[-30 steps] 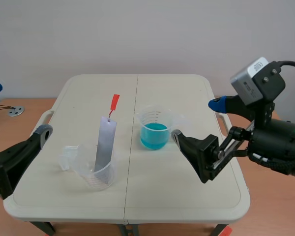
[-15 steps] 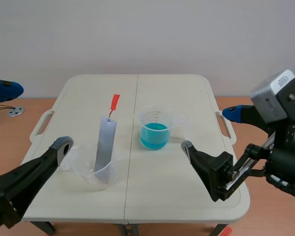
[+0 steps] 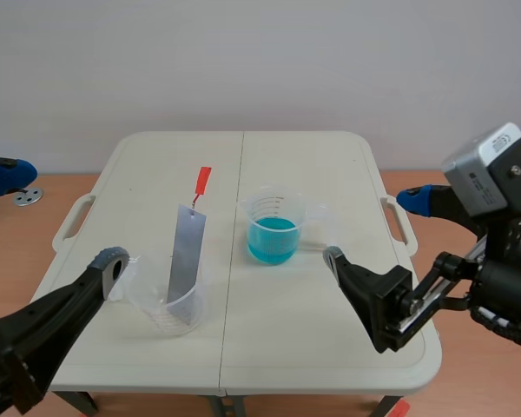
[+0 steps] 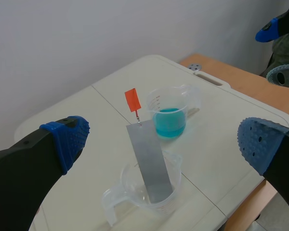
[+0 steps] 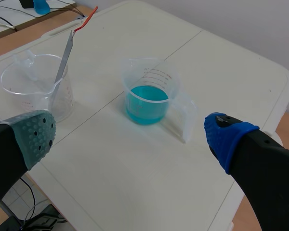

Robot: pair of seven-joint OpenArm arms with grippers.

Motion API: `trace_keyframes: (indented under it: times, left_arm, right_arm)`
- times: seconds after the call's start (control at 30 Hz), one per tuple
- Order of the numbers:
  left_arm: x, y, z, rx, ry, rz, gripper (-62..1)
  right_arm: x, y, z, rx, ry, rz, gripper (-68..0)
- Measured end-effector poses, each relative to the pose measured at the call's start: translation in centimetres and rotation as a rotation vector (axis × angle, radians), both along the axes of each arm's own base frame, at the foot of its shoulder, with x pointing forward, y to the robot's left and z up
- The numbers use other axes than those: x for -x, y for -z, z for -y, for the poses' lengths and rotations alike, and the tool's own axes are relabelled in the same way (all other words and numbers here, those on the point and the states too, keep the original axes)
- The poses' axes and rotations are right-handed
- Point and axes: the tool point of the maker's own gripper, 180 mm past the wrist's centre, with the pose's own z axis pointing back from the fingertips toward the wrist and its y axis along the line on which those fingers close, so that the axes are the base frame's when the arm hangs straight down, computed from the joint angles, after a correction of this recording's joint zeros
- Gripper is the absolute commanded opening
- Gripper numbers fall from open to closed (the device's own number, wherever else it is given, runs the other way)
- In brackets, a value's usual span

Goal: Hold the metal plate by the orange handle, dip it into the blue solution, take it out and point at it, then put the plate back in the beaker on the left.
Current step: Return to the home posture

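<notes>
Plainly, left end effector (image 4: 164,142) spread, right end effector (image 5: 129,134) spread, plate (image 5: 64,55) edge-on only in right wrist view.

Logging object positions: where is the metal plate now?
In the scene view the metal plate stands tilted in the clear beaker on the left half of the table, left of the beaker of blue solution.

A cream folding table (image 3: 330,174) with a centre seam and side handles stands on a brown wooden surface (image 3: 69,184) before a pale wall (image 3: 260,61). A small round metal disc (image 3: 28,197) with cables lies on that surface, near the table's left handle.
</notes>
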Motion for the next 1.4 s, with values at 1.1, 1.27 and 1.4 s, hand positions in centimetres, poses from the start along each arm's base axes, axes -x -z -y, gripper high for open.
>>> trace_keyframes:
  times: [1.1,1.27,1.4]
  left_arm:
    - [0.0,2.5,-0.8,-0.069,-0.028,-0.098,1.4]
    - [0.0,2.5,-0.8,-0.069,-0.028,-0.098,1.4]
    - [0.0,2.6,-0.8,-0.072,-0.029,-0.103,1.4]
  right_arm:
    - [0.2,0.9,0.2,0.052,-0.003,-0.028,-3.3]
    - [0.2,0.9,0.2,0.052,-0.003,-0.027,-3.3]
    - [0.2,0.9,0.2,0.052,-0.003,-0.027,-3.3]
